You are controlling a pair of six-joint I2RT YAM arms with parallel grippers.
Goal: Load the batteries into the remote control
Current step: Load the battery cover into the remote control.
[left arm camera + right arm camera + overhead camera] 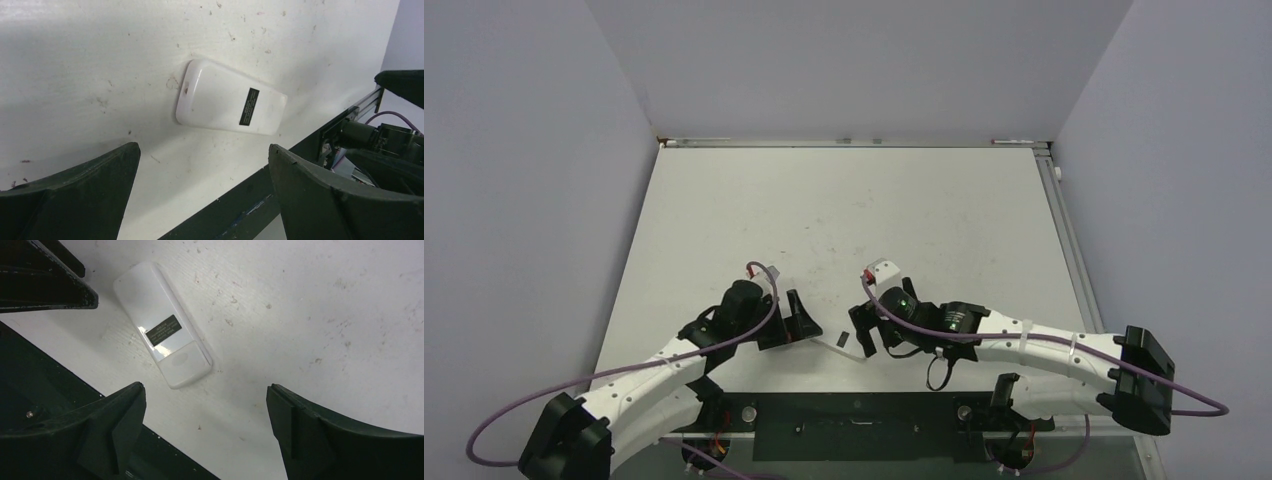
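The remote control (845, 345) lies on its face on the white table, plain white back with a small black label up, between my two grippers near the front edge. In the left wrist view the remote control (220, 100) lies ahead of my open, empty left gripper (205, 160). In the right wrist view the remote control (162, 325) lies ahead and to the left of my open, empty right gripper (206, 395). In the top view the left gripper (802, 322) and the right gripper (864, 335) flank it closely without touching. No batteries show in any view.
A black mounting plate (854, 425) runs along the table's near edge, just below the remote, and shows in both wrist views (260, 210) (30, 390). Grey walls enclose the table on three sides. The left gripper's finger (45, 290) shows in the right wrist view.
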